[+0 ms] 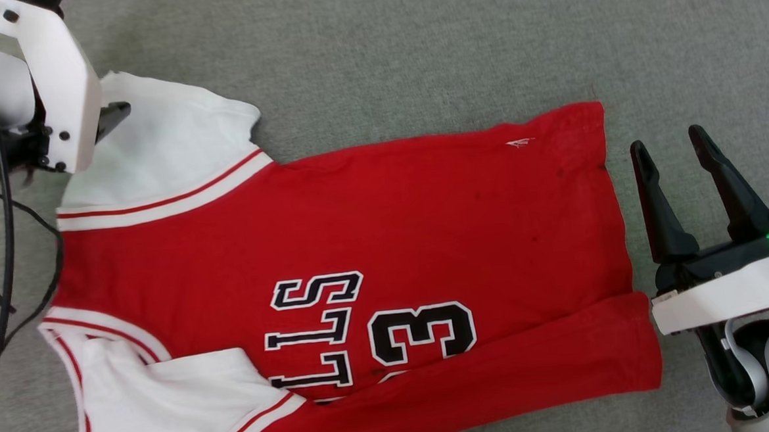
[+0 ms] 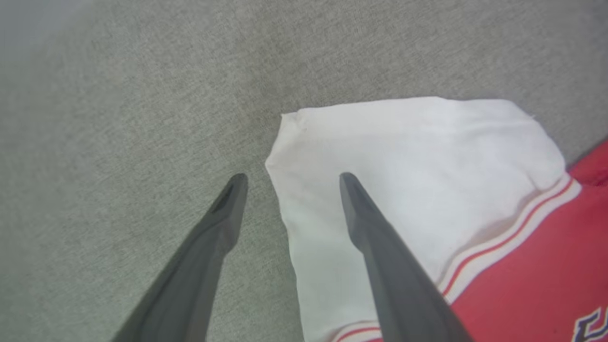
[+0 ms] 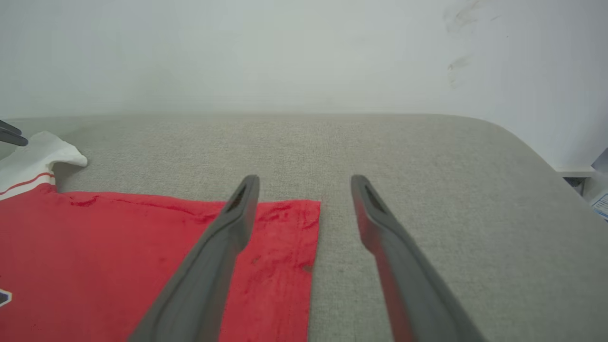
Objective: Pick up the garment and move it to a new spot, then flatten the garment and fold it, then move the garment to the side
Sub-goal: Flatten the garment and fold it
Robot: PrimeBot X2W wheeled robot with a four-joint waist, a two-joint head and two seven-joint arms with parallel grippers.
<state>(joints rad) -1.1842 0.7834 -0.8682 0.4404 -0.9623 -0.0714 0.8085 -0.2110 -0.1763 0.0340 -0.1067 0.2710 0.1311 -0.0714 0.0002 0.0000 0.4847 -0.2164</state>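
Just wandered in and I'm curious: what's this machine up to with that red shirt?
A two-armed robot is working on a red jersey spread on a grey surface, one long side folded over its lettering. Neither gripper holds anything: the left gripper hangs open over the edge of a white sleeve, and the right gripper is open at the bottom hem.

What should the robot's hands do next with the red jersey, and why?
Probably lower both open grippers and pinch the far edge of the jersey. The left gripper straddles the edge of the white sleeve, the right gripper is beside the hem corner. The near side already lies folded up to the number 3, so the far side seems next.
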